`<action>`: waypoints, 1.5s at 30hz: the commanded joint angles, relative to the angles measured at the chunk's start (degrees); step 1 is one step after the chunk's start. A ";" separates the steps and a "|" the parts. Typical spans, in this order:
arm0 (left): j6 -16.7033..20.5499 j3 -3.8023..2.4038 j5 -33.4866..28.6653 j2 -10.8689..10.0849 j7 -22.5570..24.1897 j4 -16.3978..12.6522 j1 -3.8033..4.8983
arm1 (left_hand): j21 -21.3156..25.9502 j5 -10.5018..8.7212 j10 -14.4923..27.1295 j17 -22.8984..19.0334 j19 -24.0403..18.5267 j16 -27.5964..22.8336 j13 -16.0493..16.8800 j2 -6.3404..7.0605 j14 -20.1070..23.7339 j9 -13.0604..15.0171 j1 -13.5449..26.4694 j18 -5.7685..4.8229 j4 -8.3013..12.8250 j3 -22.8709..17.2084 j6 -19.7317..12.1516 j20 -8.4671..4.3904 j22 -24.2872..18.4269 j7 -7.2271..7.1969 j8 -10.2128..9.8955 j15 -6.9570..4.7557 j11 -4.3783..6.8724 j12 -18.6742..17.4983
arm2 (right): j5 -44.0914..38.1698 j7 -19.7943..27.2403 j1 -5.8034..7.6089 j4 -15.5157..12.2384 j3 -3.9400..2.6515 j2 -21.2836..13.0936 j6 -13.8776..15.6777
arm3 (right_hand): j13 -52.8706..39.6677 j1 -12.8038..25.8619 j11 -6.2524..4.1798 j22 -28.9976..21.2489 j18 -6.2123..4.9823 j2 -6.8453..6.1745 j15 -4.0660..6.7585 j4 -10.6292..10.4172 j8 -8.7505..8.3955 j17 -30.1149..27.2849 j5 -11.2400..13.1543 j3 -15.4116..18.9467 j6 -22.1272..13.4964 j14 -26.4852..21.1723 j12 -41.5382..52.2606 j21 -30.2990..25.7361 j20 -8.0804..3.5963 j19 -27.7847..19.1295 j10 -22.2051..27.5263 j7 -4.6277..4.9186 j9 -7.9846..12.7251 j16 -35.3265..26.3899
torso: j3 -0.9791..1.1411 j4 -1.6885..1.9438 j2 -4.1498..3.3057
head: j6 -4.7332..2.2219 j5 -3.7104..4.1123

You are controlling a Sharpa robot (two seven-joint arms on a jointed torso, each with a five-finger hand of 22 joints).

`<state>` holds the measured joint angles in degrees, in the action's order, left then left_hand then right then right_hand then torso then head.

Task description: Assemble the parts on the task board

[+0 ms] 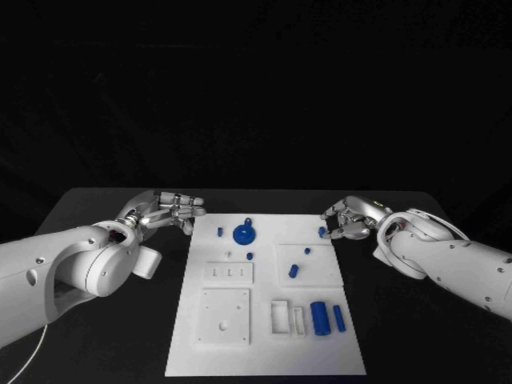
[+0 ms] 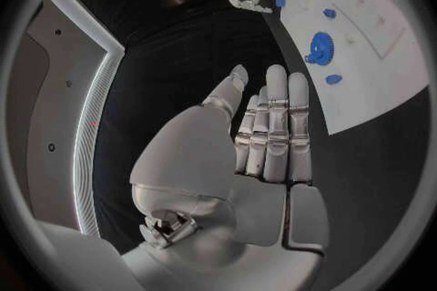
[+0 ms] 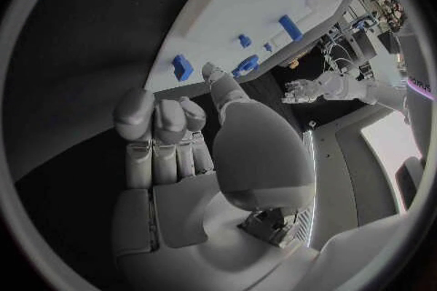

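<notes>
The white task board (image 1: 268,344) lies in the middle of the black table. On its far part are a blue gear (image 1: 243,235), a small blue piece (image 1: 221,232) beside it and another small piece (image 1: 323,232) at the right edge. A thick blue cylinder (image 1: 320,318) and a thin one (image 1: 339,320) lie near the front right. My left hand (image 1: 170,210) hovers at the board's far left corner, fingers straight and together (image 2: 273,124), holding nothing. My right hand (image 1: 350,218) is at the far right edge, fingers loosely bent, thumb (image 3: 218,87) reaching towards the edge piece (image 3: 182,67), apart from it.
More small blue pieces (image 1: 293,270) lie on a raised white block in the board's middle right. A white square plate (image 1: 224,316) with holes sits at the board's front left. Black table stretches on both sides of the board.
</notes>
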<state>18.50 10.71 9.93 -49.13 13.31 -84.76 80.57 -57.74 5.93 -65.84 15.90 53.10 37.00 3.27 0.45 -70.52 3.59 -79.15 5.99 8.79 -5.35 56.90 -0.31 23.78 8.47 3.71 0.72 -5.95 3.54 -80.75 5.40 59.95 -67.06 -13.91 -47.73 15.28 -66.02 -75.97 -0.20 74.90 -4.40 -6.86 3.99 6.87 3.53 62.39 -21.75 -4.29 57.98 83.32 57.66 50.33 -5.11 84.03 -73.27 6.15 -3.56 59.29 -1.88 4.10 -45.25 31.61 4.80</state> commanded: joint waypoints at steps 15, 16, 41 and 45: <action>-1.00 -0.03 0.43 0.13 0.85 0.05 -0.16 | -0.29 0.19 0.78 -0.10 -0.51 -0.30 0.08 0.42 0.15 0.02 0.05 0.42 0.13 -0.17 -0.48 0.16 -0.13 0.07 -0.02 0.14 0.01 -0.18 | 1.74 3.30 -0.87 4.71 -0.01 2.66 -1.35 | -0.18 0.44 0.16 6.47 0.28 1.24 0.05 0.88 0.00 0.48 0.03 -0.96 0.58 -0.35 0.15 0.36 -0.09 1.05 0.19 0.12 0.00 0.10 | -0.11 0.18 -0.04 | 0.48 -0.10; -1.00 -0.03 0.43 0.12 0.84 0.04 -0.16 | -0.29 0.19 0.78 -0.10 -0.51 -0.30 0.08 0.42 0.15 0.02 0.05 0.42 0.13 -0.17 -0.48 0.16 -0.13 0.07 -0.02 0.14 0.01 -0.18 | 1.80 3.26 -0.88 4.93 -0.01 2.79 -1.31 | -0.19 0.52 0.17 6.46 0.27 1.29 0.04 0.94 0.00 0.49 0.16 -1.15 0.70 -0.35 0.16 0.35 -0.08 1.05 0.18 0.14 0.00 0.10 | -0.10 0.20 -0.06 | 0.47 -0.12; -0.95 -0.03 0.51 -0.08 0.55 -0.18 -0.15 | -0.33 0.21 0.80 -0.10 -0.51 -0.30 0.07 0.39 0.12 0.02 0.06 0.43 0.10 -0.10 -0.47 0.16 -0.17 0.08 -0.02 0.14 0.01 -0.19 | 1.94 2.36 -1.24 7.54 -0.01 4.61 -0.81 | -0.63 2.53 0.14 6.54 0.26 1.83 0.09 2.61 -0.02 1.06 5.93 -10.66 2.98 -0.24 0.75 1.01 -0.12 1.05 0.00 0.07 0.02 0.44 | -0.12 0.07 0.07 | 1.28 -0.32; -0.92 -0.03 0.52 -0.11 0.52 -0.19 -0.15 | -0.33 0.21 0.80 -0.10 -0.51 -0.30 0.07 0.39 0.12 0.02 0.06 0.43 0.10 -0.10 -0.47 0.16 -0.17 0.08 -0.02 0.14 0.01 -0.19 | 1.92 2.37 -1.26 7.63 -0.01 4.59 -0.75 | -0.75 2.65 0.06 6.56 0.27 2.03 0.14 2.68 -0.01 1.19 6.53 -11.61 3.75 -0.20 0.91 1.14 -0.15 1.06 -0.07 -0.09 0.01 0.57 | -0.14 0.05 0.08 | 1.33 -0.30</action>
<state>18.31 10.71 10.21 -49.27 13.34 -84.77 80.40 -57.75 5.93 -65.40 15.87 52.92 37.00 3.27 0.45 -70.52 3.59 -79.15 5.62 8.79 -5.34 56.90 -0.11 23.65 8.47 3.71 0.72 -5.95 3.54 -78.74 7.71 58.74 -59.45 -13.90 -43.18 14.55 -66.72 -73.61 0.22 74.94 -4.39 -4.99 3.98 9.59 3.53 63.53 -15.30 -16.01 61.44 83.31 58.37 51.16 -5.11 84.03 -73.32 5.98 -3.55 59.47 -1.99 4.16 -45.20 32.88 4.48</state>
